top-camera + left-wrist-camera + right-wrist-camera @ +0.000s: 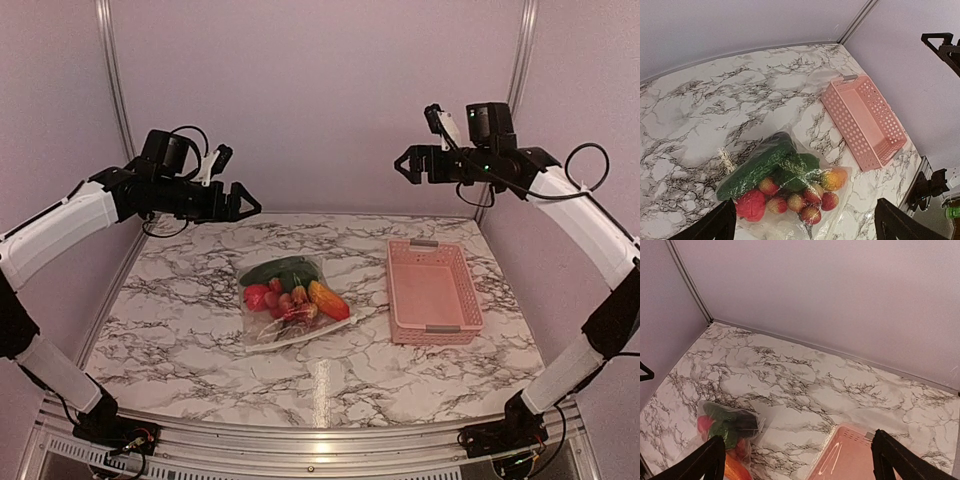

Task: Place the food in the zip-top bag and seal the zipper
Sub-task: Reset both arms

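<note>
The zip-top bag (292,300) lies flat mid-table with the food inside: a green cucumber (757,167), a red tomato (751,204), strawberries (796,202) and an orange carrot (329,300). The zipper is too faint to make out, so I cannot tell whether it is pressed together. My left gripper (245,203) hangs high above the table's back left, open, with nothing between its fingers (715,225). My right gripper (403,165) is raised at the back right, also open and empty. In the right wrist view the bag (727,427) sits at lower left.
A pink slotted basket (433,290) stands right of the bag with nothing in it; it shows again as the basket (865,120) and the basket (850,455). Walls and metal frame posts close in the back and sides.
</note>
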`<state>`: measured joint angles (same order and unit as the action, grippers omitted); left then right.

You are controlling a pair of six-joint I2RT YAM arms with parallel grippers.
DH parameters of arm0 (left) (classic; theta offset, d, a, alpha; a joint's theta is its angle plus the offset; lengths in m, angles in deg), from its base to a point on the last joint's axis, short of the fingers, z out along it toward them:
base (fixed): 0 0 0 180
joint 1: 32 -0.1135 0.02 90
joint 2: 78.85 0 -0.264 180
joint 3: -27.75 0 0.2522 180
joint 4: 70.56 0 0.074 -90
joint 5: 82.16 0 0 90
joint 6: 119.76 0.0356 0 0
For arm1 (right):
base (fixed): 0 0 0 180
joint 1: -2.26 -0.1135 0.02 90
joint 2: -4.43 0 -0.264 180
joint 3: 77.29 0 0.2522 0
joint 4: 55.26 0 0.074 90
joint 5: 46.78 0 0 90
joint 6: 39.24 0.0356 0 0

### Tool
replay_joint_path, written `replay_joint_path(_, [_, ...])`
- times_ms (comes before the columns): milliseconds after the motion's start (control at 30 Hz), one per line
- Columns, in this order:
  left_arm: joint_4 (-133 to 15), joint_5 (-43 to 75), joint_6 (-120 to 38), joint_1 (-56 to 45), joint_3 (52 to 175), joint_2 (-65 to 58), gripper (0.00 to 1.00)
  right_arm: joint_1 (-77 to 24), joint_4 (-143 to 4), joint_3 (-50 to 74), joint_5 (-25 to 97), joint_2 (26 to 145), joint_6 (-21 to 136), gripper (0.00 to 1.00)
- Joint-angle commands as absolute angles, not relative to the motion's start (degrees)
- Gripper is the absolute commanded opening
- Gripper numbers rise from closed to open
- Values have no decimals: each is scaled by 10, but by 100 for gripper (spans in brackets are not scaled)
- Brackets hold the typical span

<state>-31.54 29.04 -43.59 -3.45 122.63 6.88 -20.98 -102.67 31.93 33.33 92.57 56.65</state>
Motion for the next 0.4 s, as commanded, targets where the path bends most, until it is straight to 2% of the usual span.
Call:
replay_joint_path(0, [-279,203,-470,-34,1261,54,99,-212,-965,299,415,898,601,99])
replay_joint_path(167, [-299,98,-506,-34,1255,6,99,-212,-949,283,445,874,594,98])
replay_joint_path(367, [-327,-5,-461,-34,1221,-46,99,-212,-946,252,499,850,582,99])
